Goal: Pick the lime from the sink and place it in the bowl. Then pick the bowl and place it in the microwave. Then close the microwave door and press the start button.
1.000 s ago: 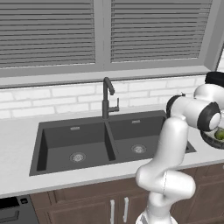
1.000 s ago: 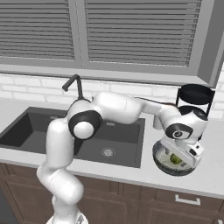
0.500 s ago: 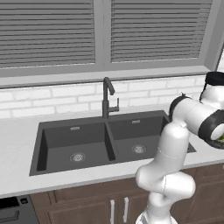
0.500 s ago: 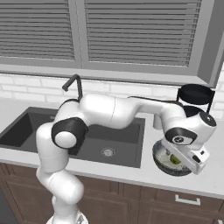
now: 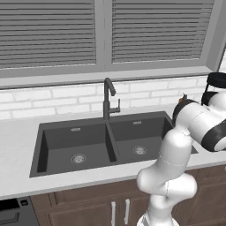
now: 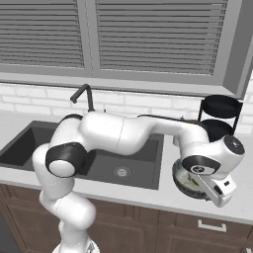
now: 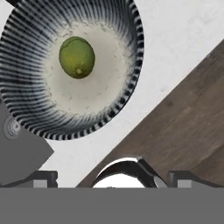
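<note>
The lime [image 7: 77, 57] lies inside the streaked bowl [image 7: 30, 109], left of the bowl's middle in the hand view. The bowl [image 6: 182, 184] stands on the white counter to the right of the dark double sink [image 5: 110, 141], near the counter's front edge, half covered by my hand. My gripper [image 7: 113, 177] is open and holds nothing. It hovers above the counter's front edge, beside the bowl and apart from it. In the right base view the gripper [image 6: 221, 191] hangs at the bowl's front right. The microwave is out of view.
A dark faucet [image 5: 107, 99] rises behind the sink. A black two-tier rack [image 6: 221, 116] stands on the counter behind the bowl. Brown cabinet fronts [image 7: 183, 113] drop below the counter edge. White brick wall and window blinds close the back.
My hand has swung off the bowl toward the counter's front edge, turning at the wrist. The jaws stayed open. The lime and bowl have not moved.
</note>
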Tool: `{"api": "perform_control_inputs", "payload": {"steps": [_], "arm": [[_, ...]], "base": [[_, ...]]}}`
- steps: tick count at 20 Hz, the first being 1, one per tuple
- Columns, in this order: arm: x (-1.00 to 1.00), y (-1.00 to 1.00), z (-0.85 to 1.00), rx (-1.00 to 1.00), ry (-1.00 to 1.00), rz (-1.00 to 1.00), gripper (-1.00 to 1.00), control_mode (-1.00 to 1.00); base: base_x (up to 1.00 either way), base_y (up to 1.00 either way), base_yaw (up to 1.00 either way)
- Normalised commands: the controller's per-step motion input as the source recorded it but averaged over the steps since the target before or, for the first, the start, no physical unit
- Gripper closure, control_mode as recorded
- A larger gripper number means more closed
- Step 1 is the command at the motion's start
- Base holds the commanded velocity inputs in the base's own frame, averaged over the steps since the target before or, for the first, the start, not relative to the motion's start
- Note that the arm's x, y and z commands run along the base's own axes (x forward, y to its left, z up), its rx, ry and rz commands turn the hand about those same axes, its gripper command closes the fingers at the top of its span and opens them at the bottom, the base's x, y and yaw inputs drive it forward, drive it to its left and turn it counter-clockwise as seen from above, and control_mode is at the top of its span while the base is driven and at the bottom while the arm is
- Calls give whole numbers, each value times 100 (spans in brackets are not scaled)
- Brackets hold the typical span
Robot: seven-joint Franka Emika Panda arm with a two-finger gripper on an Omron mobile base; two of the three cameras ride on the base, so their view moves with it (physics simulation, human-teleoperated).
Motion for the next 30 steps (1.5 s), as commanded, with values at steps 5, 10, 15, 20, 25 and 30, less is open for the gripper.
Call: {"api": "perform_control_inputs", "payload": {"steps": [5, 10, 15, 20, 25, 30], "arm": [[20, -11, -2, 1, -1, -6, -100, -100], [14, -11, -15, 2, 0, -5, -100, -100], [12, 0, -19, 0, 0, -7, -100, -100], [14, -2, -22, 1, 1, -6, -100, -100], [13, -3, -23, 2, 2, -6, -100, -100], [17, 0, -21, 2, 4, -5, -100, -100]], "base": [[0, 0, 0], [0, 0, 0], [0, 0, 0], [0, 0, 0], [0, 0, 0], [0, 0, 0]]}}
